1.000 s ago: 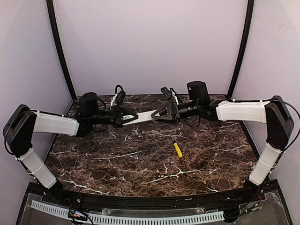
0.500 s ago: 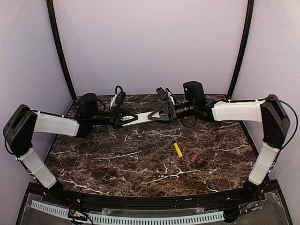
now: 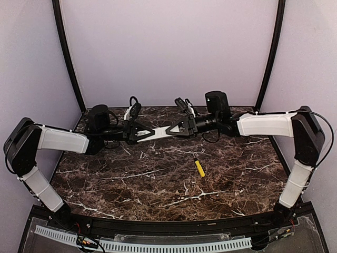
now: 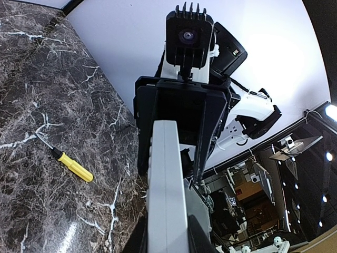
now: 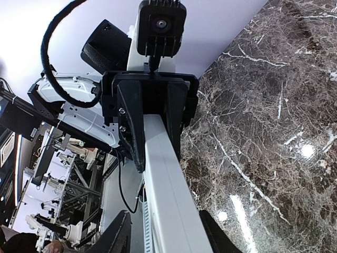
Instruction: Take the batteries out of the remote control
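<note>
The remote control (image 3: 160, 131) is a slim white bar held in the air over the back of the table, between the two grippers. My left gripper (image 3: 143, 133) is shut on its left end. In the left wrist view the bar (image 4: 166, 200) runs up from my left gripper (image 4: 167, 234). My right gripper (image 3: 176, 129) is round the right end, jaws a little wider than the bar. In the right wrist view the remote control (image 5: 168, 195) passes between my right gripper (image 5: 166, 226) jaws, with a gap on one side. No batteries show.
A yellow stick tool (image 3: 199, 168) with a black tip lies on the dark marble table (image 3: 131, 179), right of centre; it also shows in the left wrist view (image 4: 73, 165). Purple walls stand behind and at both sides.
My right gripper has slid left along the remote control, so less of the white bar shows between the grippers. The left arm has stayed still.
</note>
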